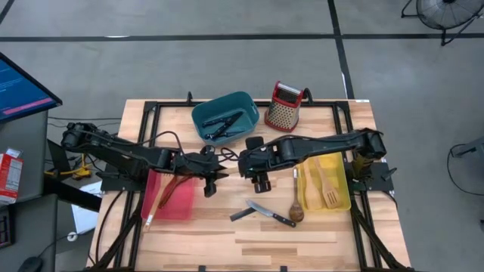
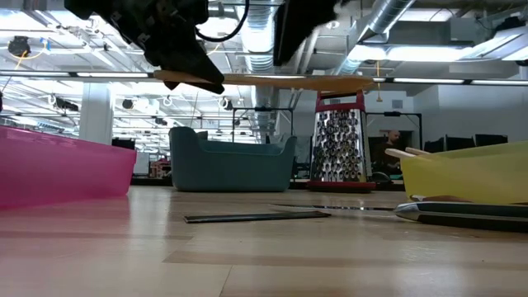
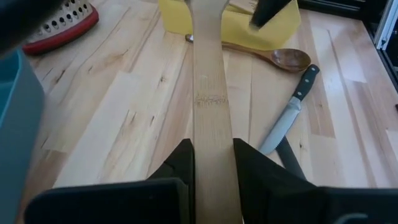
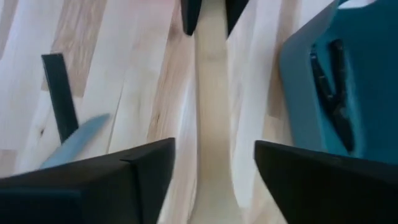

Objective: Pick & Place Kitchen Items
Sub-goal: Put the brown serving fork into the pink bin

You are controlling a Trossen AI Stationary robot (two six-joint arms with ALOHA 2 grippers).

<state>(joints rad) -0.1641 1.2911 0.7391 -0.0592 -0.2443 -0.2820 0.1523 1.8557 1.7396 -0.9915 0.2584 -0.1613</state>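
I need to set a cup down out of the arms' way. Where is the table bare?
Bare wood runs along the table's front edge, below the knife, the flat black strip, the red bin and yellow bin. The middle is crowded: left gripper holds a pale wooden utensil, and right gripper is open around it.

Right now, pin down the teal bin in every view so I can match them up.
High view: teal bin at the table's far middle, beside the box grater.
Low view: bin in the centre background, grater next to it.
Left wrist view: a teal wall at the frame's edge, near the grater's red rim.
Right wrist view: bin beside the pale wooden utensil; no grater.
Shared landmark: the grater, in three views.
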